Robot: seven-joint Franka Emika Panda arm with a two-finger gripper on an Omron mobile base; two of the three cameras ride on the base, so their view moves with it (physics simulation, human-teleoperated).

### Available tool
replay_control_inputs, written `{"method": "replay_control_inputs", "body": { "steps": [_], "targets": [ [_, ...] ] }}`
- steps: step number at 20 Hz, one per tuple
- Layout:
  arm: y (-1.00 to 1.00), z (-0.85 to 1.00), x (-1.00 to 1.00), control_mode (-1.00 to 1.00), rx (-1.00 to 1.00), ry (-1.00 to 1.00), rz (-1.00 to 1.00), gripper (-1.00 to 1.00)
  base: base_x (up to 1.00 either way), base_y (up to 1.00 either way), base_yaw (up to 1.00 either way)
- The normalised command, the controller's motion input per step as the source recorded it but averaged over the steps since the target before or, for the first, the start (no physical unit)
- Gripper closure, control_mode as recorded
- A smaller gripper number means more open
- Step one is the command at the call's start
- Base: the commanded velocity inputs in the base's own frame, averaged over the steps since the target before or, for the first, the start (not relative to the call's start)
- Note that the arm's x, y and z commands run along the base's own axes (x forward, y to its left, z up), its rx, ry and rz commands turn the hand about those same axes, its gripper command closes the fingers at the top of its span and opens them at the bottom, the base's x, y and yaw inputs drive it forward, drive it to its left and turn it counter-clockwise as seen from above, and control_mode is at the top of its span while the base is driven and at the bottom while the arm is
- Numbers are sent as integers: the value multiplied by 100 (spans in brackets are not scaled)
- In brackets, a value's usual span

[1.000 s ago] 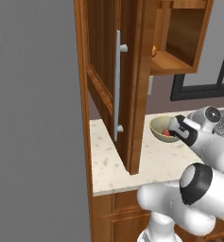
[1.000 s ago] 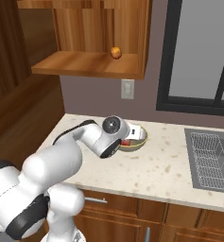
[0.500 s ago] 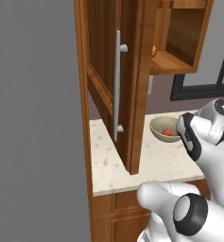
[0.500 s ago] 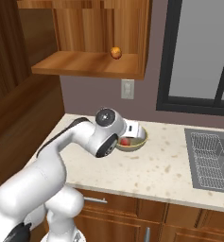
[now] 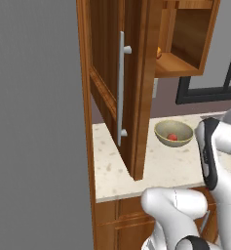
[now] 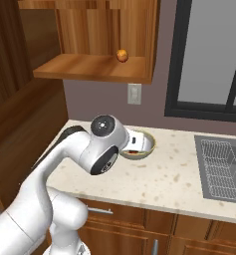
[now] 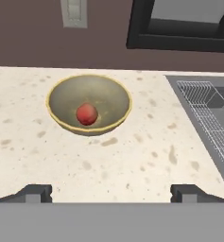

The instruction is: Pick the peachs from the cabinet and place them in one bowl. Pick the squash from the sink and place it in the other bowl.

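Note:
One peach [image 7: 86, 114] lies in the bottom of the pale tan bowl [image 7: 66, 97] on the counter, and shows as a red spot [image 5: 172, 137] in the bowl [image 5: 161, 129] from the left. A second peach [image 6: 122, 55] sits on the shelf of the open cabinet [image 6: 89, 67], at its right end [image 5: 159, 51]. My gripper [image 7: 111, 193] hangs open and empty, drawn back from the bowl on its near side, with both fingertips [image 7: 35, 193] wide apart. My arm's wrist covers part of the bowl [image 6: 150, 144] in the right base view. The squash and the other bowl are out of view.
The cabinet door [image 5: 112, 88] with its grey bar handle [image 5: 121, 88] swings out over the counter's left part. The dark sink [image 6: 224, 167] with its wire rack [image 7: 203, 106] lies right of the bowl. A wall outlet [image 6: 134, 93] and a dark window frame [image 7: 179, 42] stand behind.
My arm has lifted and pulled back from the tan bowl, which now shows whole with the peach left inside. The jaws stay open.

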Motion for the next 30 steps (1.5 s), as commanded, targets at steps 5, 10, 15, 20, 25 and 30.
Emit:
{"method": "replay_control_inputs", "body": {
  "steps": [5,10,15,20,25,30],
  "targets": [
    [51,42,-56,-100,0,-4,0,-100,0,0,0],
    [36,77,-41,-100,-1,-1,0,-100,0,0,0],
    [31,80,-40,-100,0,-3,0,-100,0,0,0],
    [2,14,-13,-100,1,0,4,-100,0,0,0],
    [9,9,-34,-100,0,-1,8,-100,0,0,0],
    [36,43,-38,-100,-3,-3,7,-100,0,0,0]
  ]
}}
